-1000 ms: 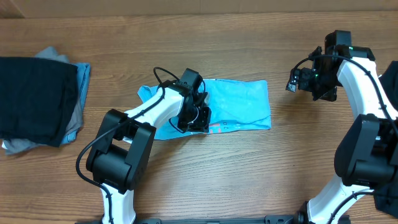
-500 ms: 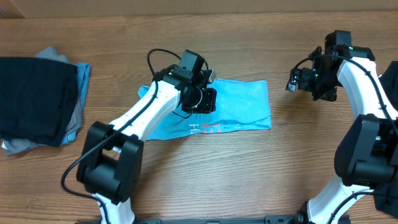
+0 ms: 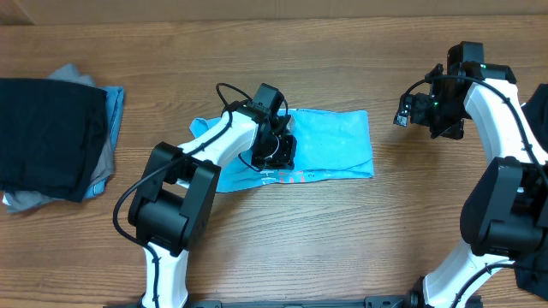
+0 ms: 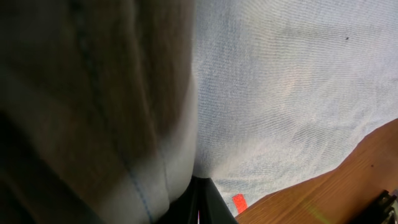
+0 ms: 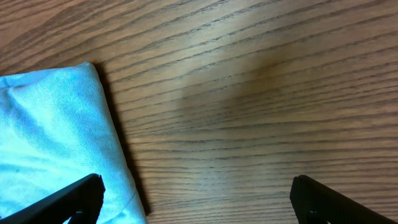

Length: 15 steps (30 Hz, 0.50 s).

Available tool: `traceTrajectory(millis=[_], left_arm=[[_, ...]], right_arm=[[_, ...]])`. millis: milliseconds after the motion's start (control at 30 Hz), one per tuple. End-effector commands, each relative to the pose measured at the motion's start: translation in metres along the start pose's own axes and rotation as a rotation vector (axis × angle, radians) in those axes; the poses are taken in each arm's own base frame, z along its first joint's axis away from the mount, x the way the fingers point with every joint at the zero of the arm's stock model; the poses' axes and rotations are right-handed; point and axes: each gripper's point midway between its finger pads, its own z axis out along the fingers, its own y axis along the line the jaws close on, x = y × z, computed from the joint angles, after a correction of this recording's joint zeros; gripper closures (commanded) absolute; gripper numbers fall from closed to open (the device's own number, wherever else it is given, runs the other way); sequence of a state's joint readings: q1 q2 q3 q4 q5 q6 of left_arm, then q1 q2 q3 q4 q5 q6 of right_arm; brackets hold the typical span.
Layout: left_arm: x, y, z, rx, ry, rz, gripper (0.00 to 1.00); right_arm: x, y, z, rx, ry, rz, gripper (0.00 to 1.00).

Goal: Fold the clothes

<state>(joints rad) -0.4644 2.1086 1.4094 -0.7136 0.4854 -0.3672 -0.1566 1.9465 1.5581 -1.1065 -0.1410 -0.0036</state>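
A light sky-blue T-shirt (image 3: 334, 141), one of the clothes, lies partly folded at the table's middle, with red lettering along its near edge. My left gripper (image 3: 278, 152) sits on the shirt's left half, shut and pinching a fold of it. In the left wrist view that fold hangs close to the lens above the shut gripper (image 4: 200, 208), and the shirt (image 4: 280, 93) spreads flat to the right. My right gripper (image 3: 419, 111) hovers open over bare wood to the right of the shirt. The right wrist view shows the open gripper (image 5: 199, 199) beside the shirt's right edge (image 5: 56, 137).
A pile of other clothes lies at the far left, a black one (image 3: 43, 137) on top of grey and blue ones (image 3: 110, 111). Bare wooden table (image 3: 342, 231) lies in front of the shirt and between it and the right arm.
The left gripper moved away from me and rightward with the fabric, then came back toward the shirt's near edge; the red lettering now shows. The right arm has not moved.
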Motion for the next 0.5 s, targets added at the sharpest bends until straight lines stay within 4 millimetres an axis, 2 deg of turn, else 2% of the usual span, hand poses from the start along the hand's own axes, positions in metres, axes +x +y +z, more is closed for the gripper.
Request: traceTrajectory(millis=[0, 100, 200, 333, 467], left_arm=[[-0.022, -0.027, -0.047, 0.003, -0.158, 0.071, 0.96], [-0.045, -0.040, -0.085, -0.006, -0.322, 0.121, 0.96], [-0.061, -0.036, -0.099, -0.060, -0.411, 0.130, 0.94], [-0.070, -0.023, -0.088, -0.107, -0.423, 0.119, 0.96], [-0.079, -0.004, -0.066, -0.158, -0.419, 0.100, 0.96]], right_arm=[[-0.007, 0.002, -0.015, 0.003, -0.050, -0.010, 0.00], [-0.007, 0.002, -0.015, 0.003, -0.050, -0.010, 0.00], [-0.007, 0.002, -0.015, 0.003, -0.050, -0.010, 0.00], [-0.007, 0.002, -0.015, 0.003, -0.050, -0.010, 0.00], [-0.007, 0.002, -0.015, 0.003, -0.050, -0.011, 0.00]])
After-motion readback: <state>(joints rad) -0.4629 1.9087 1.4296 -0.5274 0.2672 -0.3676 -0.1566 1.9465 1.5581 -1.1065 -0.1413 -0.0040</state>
